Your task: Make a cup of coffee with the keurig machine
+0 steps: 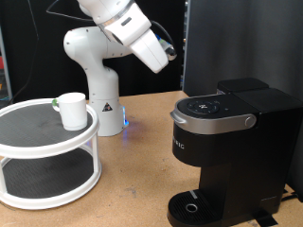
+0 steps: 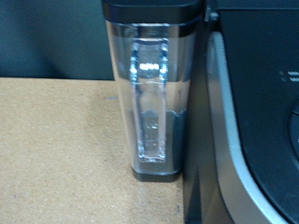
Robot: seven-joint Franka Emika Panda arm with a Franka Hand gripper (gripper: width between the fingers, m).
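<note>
The white robot arm (image 1: 118, 28) is reaching in from the exterior view's top, its wrist angling down toward the large matte black keurig machine (image 1: 227, 142) with the grey-silver lid handle and top button panel. The gripper itself is sitting out of sight behind the wrist housing in the exterior view, and no fingers are showing in the wrist view, so I cannot tell whether the jaws are apart or together.

Straight ahead of the jaws, the wrist view is taking in the machine's clear plastic water tank (image 2: 151, 93), standing upright on the brown cork-like tabletop (image 2: 56, 149), just beside the machine's black body (image 2: 257, 112).

The small plain white cup (image 1: 72, 110) with a side handle is standing well away from the jaws, on the top tier of a white round two-tier stand (image 1: 43, 165) at the exterior view's left.
</note>
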